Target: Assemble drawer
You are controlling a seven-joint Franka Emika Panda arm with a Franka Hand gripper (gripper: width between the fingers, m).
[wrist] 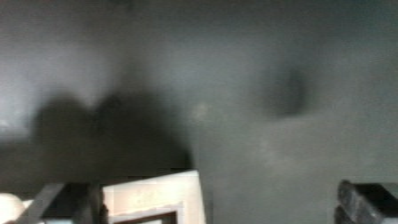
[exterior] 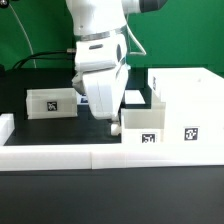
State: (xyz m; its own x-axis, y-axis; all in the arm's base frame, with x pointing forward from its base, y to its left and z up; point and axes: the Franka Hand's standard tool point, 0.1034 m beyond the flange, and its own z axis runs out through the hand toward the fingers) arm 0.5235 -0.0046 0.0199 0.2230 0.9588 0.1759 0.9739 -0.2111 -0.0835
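One small white tray (exterior: pixel 50 103) with a black-and-white tag lies on the black table at the exterior view's left. A second tagged tray (exterior: pixel 143 125) sits at the left side of the tall white box housing (exterior: pixel 190 100) at the exterior view's right. My gripper (exterior: pixel 110 120) hangs low over the table, just to the left of this second tray's corner. In the wrist view my gripper (wrist: pixel 214 210) is open. A white tray corner (wrist: pixel 151 198) lies between the fingers, close beside one dark finger (wrist: pixel 63 205) and far from the other. Nothing is gripped.
A long low white rail (exterior: pixel 100 156) runs along the table's front edge, and another rail end (exterior: pixel 5 126) sits at the exterior view's left. Dark cables lie behind the arm against a green backdrop.
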